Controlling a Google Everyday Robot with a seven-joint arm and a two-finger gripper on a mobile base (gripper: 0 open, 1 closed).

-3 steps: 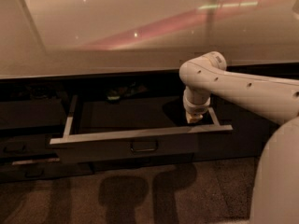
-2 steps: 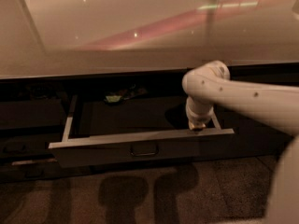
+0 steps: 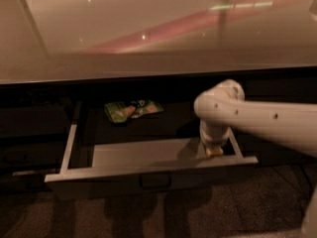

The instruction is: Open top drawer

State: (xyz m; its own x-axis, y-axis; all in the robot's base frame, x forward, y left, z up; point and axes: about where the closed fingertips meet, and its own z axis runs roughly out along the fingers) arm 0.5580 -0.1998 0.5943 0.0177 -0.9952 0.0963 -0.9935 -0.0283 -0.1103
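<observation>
- Camera view: the top drawer [image 3: 124, 170] stands pulled out beneath the pale desk [image 3: 148, 38].
- The claw [image 3: 214, 151] reaches down inside the drawer's right front corner, near the right rail; its spread or closure cannot be told.
- A green packet [image 3: 132, 110] lies at the drawer's back.

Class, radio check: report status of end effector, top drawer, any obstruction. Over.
Status: end effector low inside right front corner; top drawer pulled well out; green packet inside at back, apart from end effector.
</observation>
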